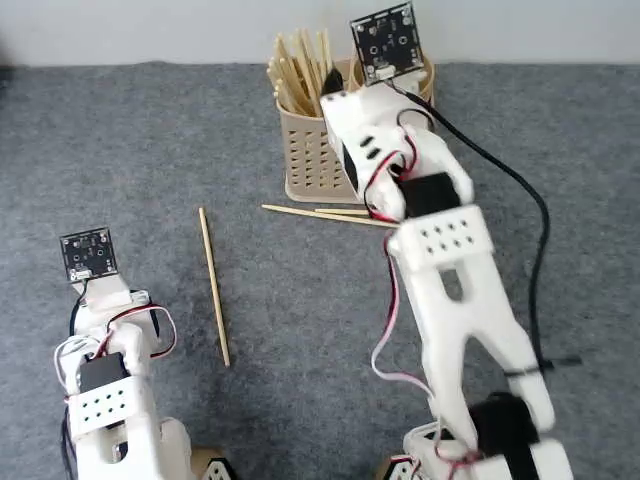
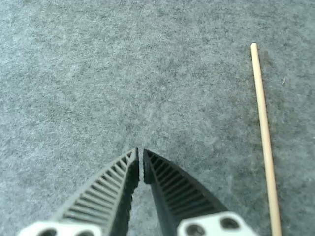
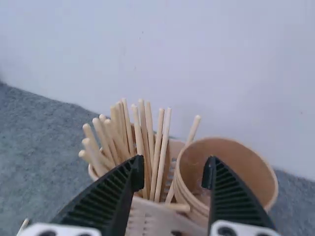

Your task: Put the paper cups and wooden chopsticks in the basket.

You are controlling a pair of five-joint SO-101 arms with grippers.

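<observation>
Right claw (image 3: 173,167) (jaws parted) hovers over basket (image 1: 312,165).

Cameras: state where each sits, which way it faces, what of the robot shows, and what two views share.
High view: fixed above, looking down on the grey mat; the left arm and right arm show, with the basket and a loose chopstick.
Left wrist view: on the left wrist, facing down at the mat past the left fingers, shut.
Right wrist view: on the right wrist, facing the wall over the paper cups, right fingers open.
Shared: high and left wrist views both show the loose chopstick.
</observation>
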